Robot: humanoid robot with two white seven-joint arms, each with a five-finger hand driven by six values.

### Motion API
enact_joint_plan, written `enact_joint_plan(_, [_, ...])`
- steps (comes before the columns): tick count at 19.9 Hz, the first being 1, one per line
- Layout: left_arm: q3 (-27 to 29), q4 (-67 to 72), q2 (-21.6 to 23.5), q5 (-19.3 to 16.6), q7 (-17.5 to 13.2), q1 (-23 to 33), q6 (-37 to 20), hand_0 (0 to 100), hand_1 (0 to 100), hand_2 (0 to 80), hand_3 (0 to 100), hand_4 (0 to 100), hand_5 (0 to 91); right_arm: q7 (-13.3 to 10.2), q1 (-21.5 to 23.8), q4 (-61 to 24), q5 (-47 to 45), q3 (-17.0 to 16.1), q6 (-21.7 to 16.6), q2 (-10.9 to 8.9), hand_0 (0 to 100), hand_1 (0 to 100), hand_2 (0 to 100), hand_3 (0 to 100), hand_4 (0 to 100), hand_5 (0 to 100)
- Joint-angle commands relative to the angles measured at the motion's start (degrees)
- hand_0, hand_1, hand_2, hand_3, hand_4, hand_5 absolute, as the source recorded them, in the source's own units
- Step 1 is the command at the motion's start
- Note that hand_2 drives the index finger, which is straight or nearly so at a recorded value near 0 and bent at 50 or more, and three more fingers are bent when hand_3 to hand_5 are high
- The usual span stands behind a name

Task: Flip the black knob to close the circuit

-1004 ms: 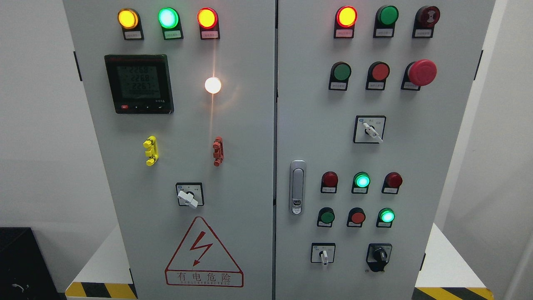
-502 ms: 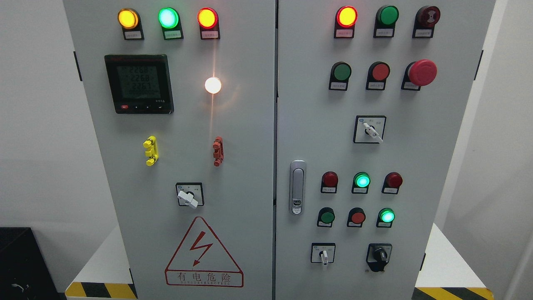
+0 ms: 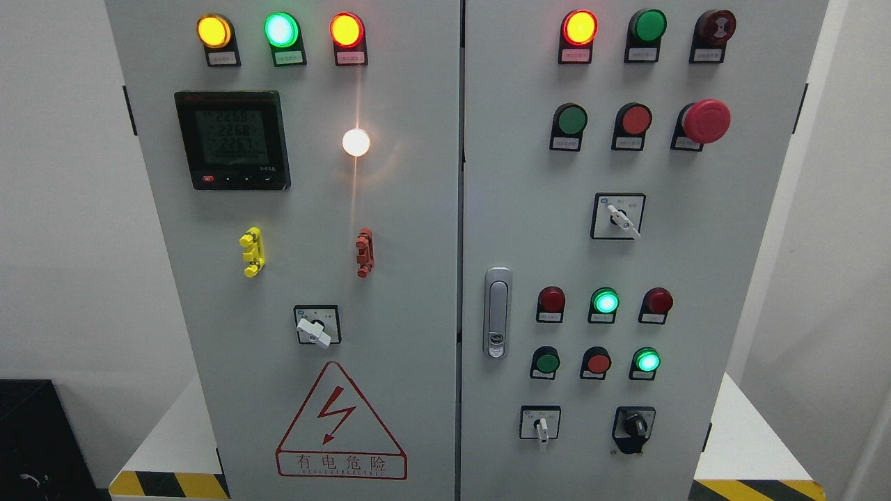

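Note:
A grey two-door electrical cabinet (image 3: 418, 278) fills the head view. The black knob (image 3: 634, 424) sits at the lower right of the right door, on a black plate, with its handle roughly upright. Neither hand nor arm shows anywhere in the picture.
White rotary switches (image 3: 317, 327) (image 3: 619, 217) (image 3: 541, 426), lit and unlit indicator lamps, a red mushroom stop button (image 3: 705, 120), a digital meter (image 3: 232, 139), a door latch (image 3: 497, 313) and a high-voltage warning triangle (image 3: 341, 424) share the panels. White walls flank the cabinet; hazard tape (image 3: 170, 485) marks its base.
Only the meter's digits flicker; nothing else has moved.

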Motion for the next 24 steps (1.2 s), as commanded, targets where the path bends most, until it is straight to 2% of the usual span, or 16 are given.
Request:
enact_joint_plan(1, [0.0,-1.7,0.0,0.0,0.0,1.3,0.0,12,56,0.0,0,0,0.0,-3.0,-0.1,-16.6,10.8,-1.0,-0.1,-0.05,0,8,55,82,79,97])
enact_joint_plan(2, [0.0,-1.7,0.0,0.0,0.0,1.3,0.0,12,56,0.0,0,0,0.0,-3.5,-0.1,-18.0,12.3,-1.3,-0.1,-0.05,0,7,57,84,81,100])
enact_joint_plan(6, [0.0,-1.7,0.0,0.0,0.0,1.3,0.0,12,56,0.0,0,0,0.0,-6.0,0.0,-23.2,16.5,-1.5,1.3,0.12,0,6,64,87,85,100])
enact_joint_plan(11, [0.0,-1.7,0.0,0.0,0.0,1.3,0.0,12,56,0.0,0,0,0.0,-6.3,0.6,-30.6,18.8,-1.1,4.2,0.12,0,0,72,92,89,100])
enact_joint_plan(17, [0.0,-1.7,0.0,0.0,0.0,1.3,0.0,12,56,0.0,0,0,0.0,-5.5,0.6,-38.6,20.1,-1.6,6.4,0.12,0,0,76,96,90,100])
enact_joint_plan(22, [0.0,-1.7,0.0,0.0,0.0,1.2,0.0,12,56,0.0,0,0,0.0,-5.4,-0.6,-41.8,24.0,-1.7,7.5,0.21,0,0,78,97,92,100])
enact_joint_plan(24, [0.0,-1.7,0.0,0.0,0.0,1.3,0.0,12,56,0.0,0,0,0.0,-3.3,-1.1,-44.0,25.6,-1.7,9.4,0.21,0,0,79,97,92,100])
